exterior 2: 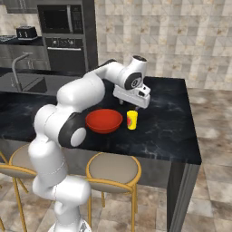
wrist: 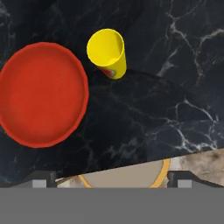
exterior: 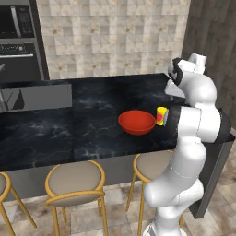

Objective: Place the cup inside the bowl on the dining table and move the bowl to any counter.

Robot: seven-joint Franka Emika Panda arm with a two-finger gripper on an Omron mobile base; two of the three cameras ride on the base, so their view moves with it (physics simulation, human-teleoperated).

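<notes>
The cup (wrist: 106,51) stands upright on the dining table (wrist: 166,87), just beside the bowl (wrist: 41,94) at its 2 o'clock, so it only needs a short lift. The gripper (exterior 2: 131,102) hovers above with fingers spread wide and empty, seemingly ready to descend

Glossy red bowl (wrist: 41,94); marble dining table (wrist: 175,87) w/ white veins.

I saw the cup (exterior 2: 132,120) standing upright on the dining table (exterior 2: 172,127), just right of the bowl (exterior 2: 104,120), apart from it. Both sat near the table's near edge. Stools (exterior 2: 113,171) lined that edge below. My gripper (exterior 2: 131,100) hung above the cup.
</notes>
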